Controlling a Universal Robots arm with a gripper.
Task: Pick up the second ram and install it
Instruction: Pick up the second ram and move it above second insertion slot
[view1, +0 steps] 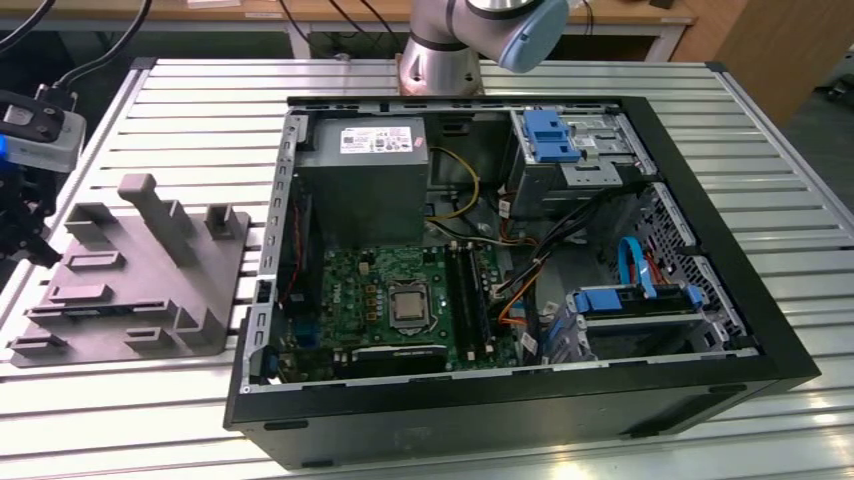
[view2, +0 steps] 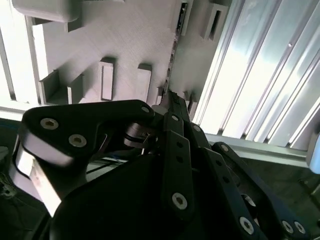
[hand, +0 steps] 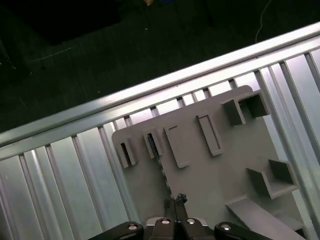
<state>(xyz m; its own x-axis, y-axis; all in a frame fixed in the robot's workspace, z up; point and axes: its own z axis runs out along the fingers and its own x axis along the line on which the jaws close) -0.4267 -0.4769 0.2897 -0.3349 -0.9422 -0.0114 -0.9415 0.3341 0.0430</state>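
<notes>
Pincer (hand: 174, 199) hangs closed and empty above the ram (hand: 162, 172) in its fixture (hand: 225, 165); line up square with that thin edge.

I work in a robotics lab or workshop. My arm's base (view1: 441, 60) stands at the far edge of a slatted aluminium desk (view1: 747, 120). An opened computer case (view1: 707, 400) lies on it, with a grey fixture (view1: 134, 270) at the exterior view's left. Wooden benches (view1: 627, 15) and cables (view1: 107, 45) stand beyond.
</notes>
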